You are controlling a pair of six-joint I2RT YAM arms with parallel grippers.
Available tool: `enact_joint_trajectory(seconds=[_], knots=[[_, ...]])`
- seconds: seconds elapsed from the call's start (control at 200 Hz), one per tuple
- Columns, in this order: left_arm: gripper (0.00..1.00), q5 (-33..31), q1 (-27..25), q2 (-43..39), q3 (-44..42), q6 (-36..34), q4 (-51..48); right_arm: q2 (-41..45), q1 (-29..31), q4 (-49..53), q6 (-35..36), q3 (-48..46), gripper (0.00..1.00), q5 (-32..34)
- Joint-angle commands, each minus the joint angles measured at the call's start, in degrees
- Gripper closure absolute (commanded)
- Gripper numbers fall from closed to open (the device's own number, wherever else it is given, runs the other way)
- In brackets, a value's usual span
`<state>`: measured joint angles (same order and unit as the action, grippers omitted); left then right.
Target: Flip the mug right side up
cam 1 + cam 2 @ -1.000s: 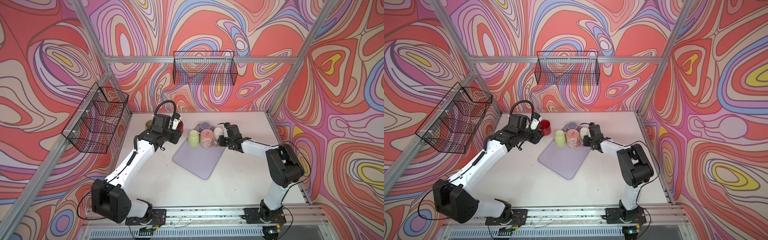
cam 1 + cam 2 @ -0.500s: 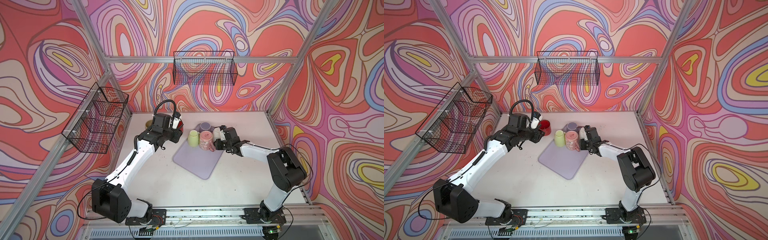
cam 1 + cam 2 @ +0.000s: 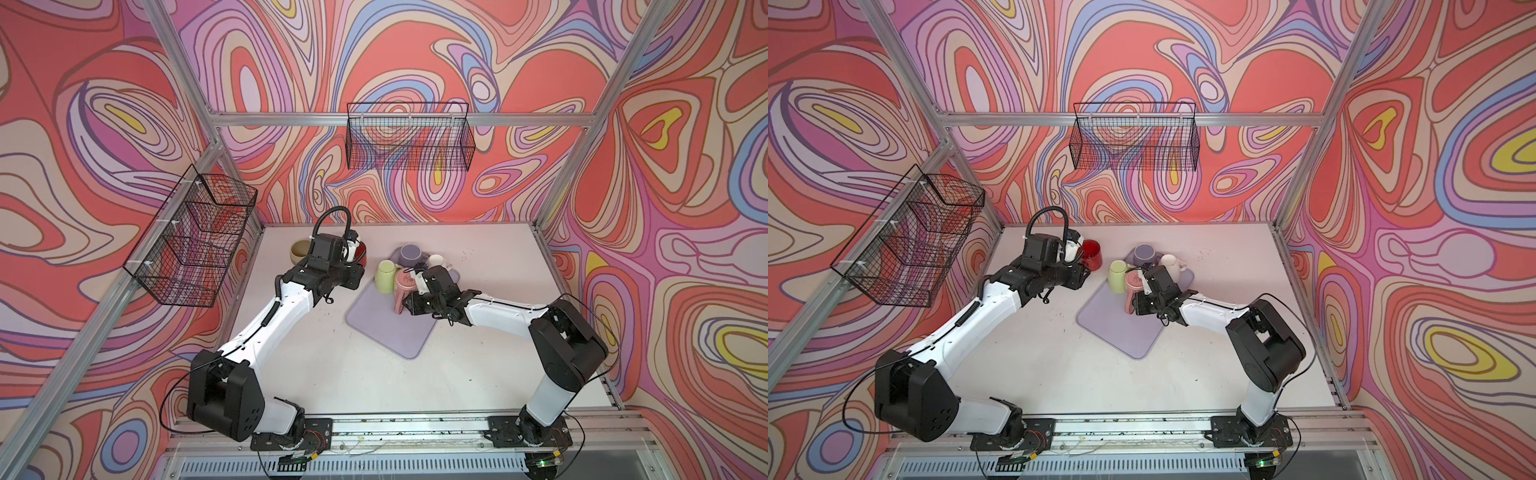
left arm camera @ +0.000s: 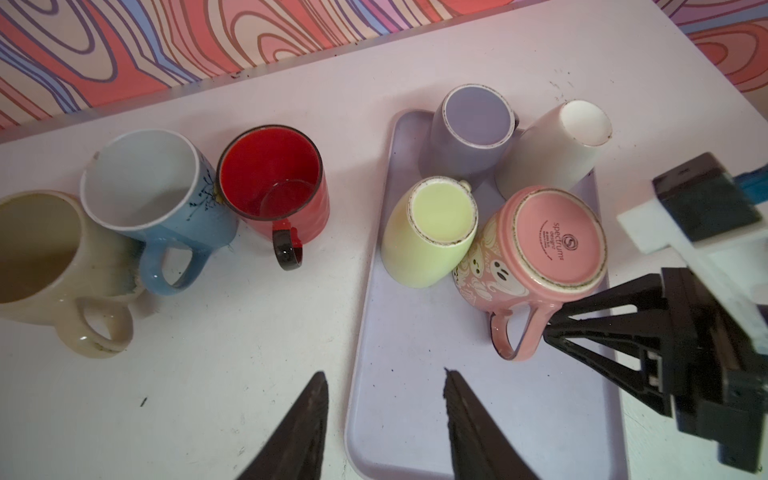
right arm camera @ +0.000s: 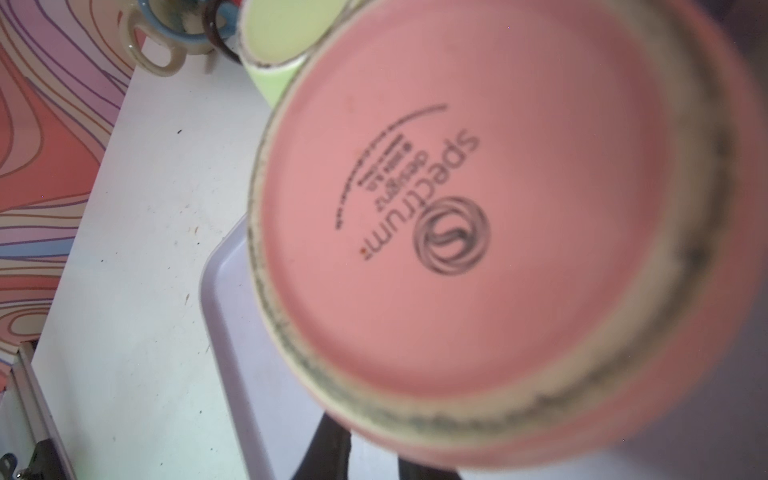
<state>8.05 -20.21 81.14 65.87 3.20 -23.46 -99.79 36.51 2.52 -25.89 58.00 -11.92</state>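
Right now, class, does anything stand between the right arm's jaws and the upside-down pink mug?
Nothing visible does: the right arm's jaws are at the handle of the pink mug. The green mug touches its side on the tray, so it may crowd the turn.

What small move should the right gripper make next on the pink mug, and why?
Probably lift it before rolling the wrist. The right gripper appears closed on the handle of the pink mug, which is base-up over the tray, against the green mug; turning now could knock that neighbour.
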Motion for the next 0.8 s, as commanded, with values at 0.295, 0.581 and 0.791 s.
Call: enact_joint_trajectory(seconds=[0.295, 0.581, 0.791], knots=[[0.5, 8.37, -5.88, 3.77, -7.53, 1.83, 10.45, 10.65, -6.71, 10.53, 5.28, -0.97, 0.77, 5.17], [0.42, 5.96, -11.74, 8.68, -9.67, 0.96, 15.55, 17.08, -14.61, 10.1, 7.54, -3.07, 0.65, 5.81], [0.38, 3.56, -13.61, 13.99, -10.71, 3.34, 20.9, 19.04, -16.01, 8.84, 7.66, -3.85, 0.64, 5.95]])
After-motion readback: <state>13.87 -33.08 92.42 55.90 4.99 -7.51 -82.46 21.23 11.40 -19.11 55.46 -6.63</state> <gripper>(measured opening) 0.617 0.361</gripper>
